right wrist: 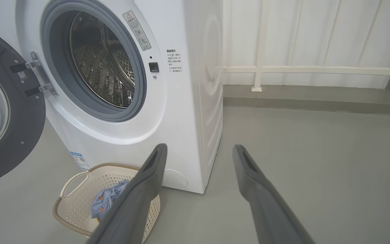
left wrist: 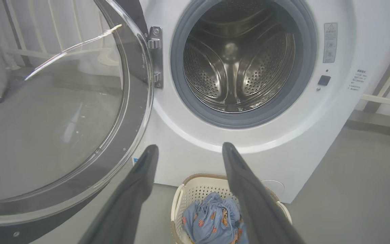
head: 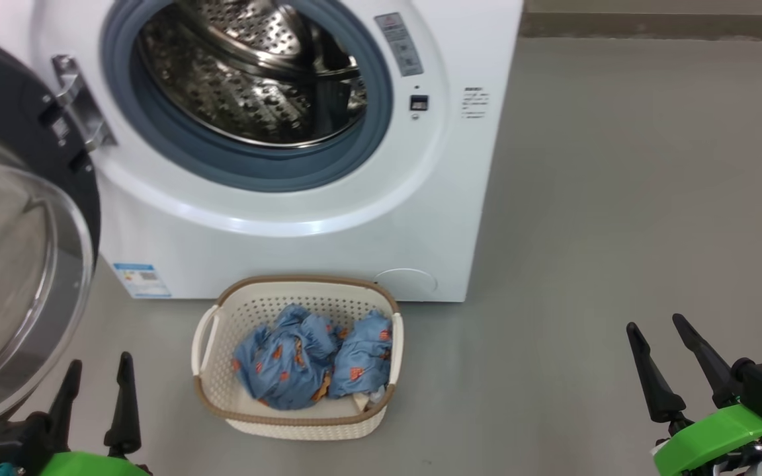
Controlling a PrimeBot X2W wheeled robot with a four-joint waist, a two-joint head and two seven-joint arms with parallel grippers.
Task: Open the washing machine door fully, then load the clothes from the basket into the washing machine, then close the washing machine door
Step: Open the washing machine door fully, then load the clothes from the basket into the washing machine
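Though the blue label (head: 141, 280) on the washing machine (head: 301, 218) is too small to read, its door (head: 17, 277) stands open; before it the clothes (head: 315, 360) lie in the basket (head: 222, 396), while the left gripper (head: 100, 360) and right gripper (head: 655, 322) point toward it, jaws spread, empty.

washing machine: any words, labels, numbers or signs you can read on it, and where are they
Nothing on the washing machine reads as words.
Grey sticker, upper front: warning triangle on top, print too small to read.
Black print lower right of it: blurred.
Blue label at the lower corner: too small to read.
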